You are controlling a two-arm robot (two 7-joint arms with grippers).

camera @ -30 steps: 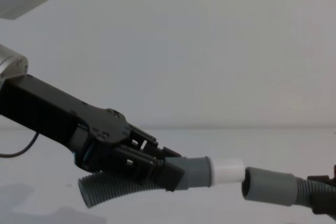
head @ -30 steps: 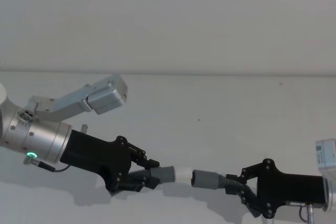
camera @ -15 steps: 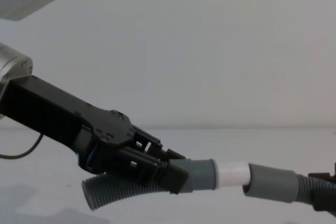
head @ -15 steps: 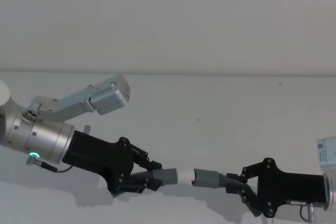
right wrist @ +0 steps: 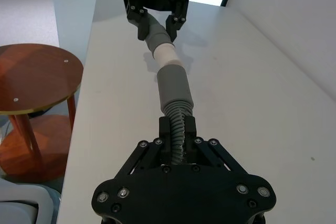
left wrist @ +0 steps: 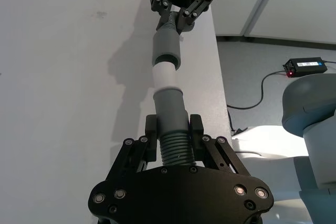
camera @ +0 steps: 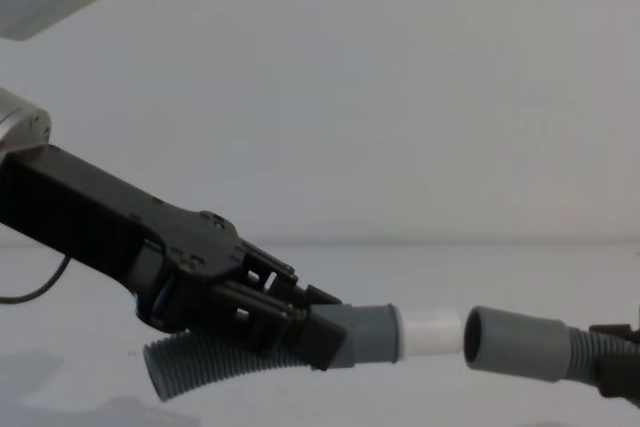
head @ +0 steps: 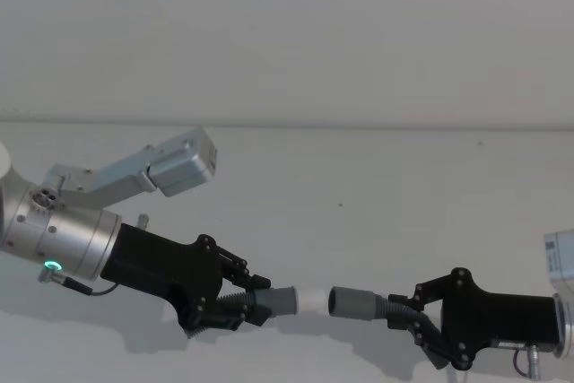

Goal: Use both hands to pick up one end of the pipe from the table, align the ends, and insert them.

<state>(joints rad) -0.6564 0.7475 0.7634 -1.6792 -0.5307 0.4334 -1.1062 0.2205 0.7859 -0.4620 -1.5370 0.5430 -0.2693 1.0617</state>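
Note:
Above the white table (head: 377,186), my left gripper (head: 258,300) is shut on the corrugated pipe (camera: 200,362) just behind the cuff (camera: 368,335) with the white spigot (camera: 430,333). A short tail of the pipe sticks out behind the fingers. My right gripper (head: 411,314) is shut on the pipe behind the open socket cuff (head: 352,302). The two ends face each other nearly in line. In the chest view a thin gap shows between the spigot tip and the socket (camera: 512,344). In the left wrist view the spigot (left wrist: 164,77) sits at the socket (left wrist: 167,51) mouth.
A round wooden stool (right wrist: 31,85) stands off the table's edge on the left side. A power adapter (left wrist: 307,66) with its cable lies on the floor beyond the same edge. The table's far edge (head: 359,126) meets a plain wall.
Half a second ago the spigot tip pressed against the socket mouth. Since then my left gripper has drawn back a little to the left and a thin gap has opened.

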